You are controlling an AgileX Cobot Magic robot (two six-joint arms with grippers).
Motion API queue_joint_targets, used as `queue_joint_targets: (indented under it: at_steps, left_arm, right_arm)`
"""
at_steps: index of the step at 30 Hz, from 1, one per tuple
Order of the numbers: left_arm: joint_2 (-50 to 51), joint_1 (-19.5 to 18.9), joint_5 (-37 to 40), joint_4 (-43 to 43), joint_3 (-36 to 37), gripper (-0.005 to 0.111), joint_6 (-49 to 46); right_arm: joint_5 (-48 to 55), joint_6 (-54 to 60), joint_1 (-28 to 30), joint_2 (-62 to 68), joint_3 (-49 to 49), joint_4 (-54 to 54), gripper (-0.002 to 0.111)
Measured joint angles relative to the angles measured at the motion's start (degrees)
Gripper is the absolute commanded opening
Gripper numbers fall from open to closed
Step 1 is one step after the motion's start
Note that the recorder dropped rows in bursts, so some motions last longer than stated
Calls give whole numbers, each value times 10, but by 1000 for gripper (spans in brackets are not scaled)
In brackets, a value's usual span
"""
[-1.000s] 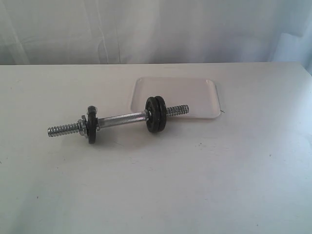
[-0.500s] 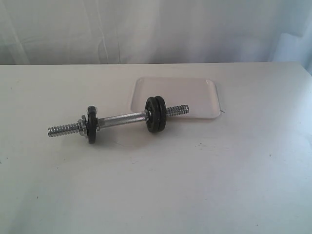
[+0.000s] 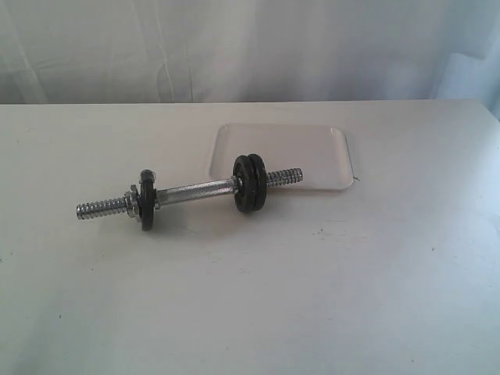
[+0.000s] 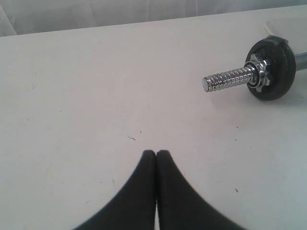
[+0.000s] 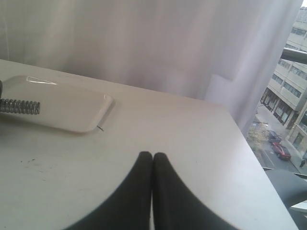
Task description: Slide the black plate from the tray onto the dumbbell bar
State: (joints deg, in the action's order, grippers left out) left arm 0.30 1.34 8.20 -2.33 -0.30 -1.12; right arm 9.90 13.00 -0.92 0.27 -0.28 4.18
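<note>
Rolling could undo it: the dumbbell bar (image 3: 195,190) lies loose on the table (image 3: 234,297), and the black plate (image 3: 257,183), outer of a pair at its end by the tray (image 3: 312,144), seems to have no nut outside it. Rimmed disc, standing on edge. Left gripper (image 4: 156,154) and right gripper (image 5: 152,155) pinched together, holding nothing

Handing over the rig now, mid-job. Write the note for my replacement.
Left gripper: shut, empty, well back from the dumbbell bar's threaded end.
Right gripper: shut, empty, well back from the tray.
Bar lies on the table before the tray: two black plates on its tray-side end, one black plate with a nut on the other.
Done: no plate on the tray; the slide looks complete. Left: likely nothing.
</note>
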Motion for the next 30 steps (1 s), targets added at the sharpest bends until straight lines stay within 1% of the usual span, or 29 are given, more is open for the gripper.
queue_joint_targets:
  at_steps: [3, 30]
  left_arm:
    - [0, 0, 0, 0, 0, 0, -1]
    - [0, 0, 0, 0, 0, 0, -2]
  right_arm:
    - [0, 0, 13, 0, 0, 0, 0]
    - [0, 0, 13, 0, 0, 0, 0]
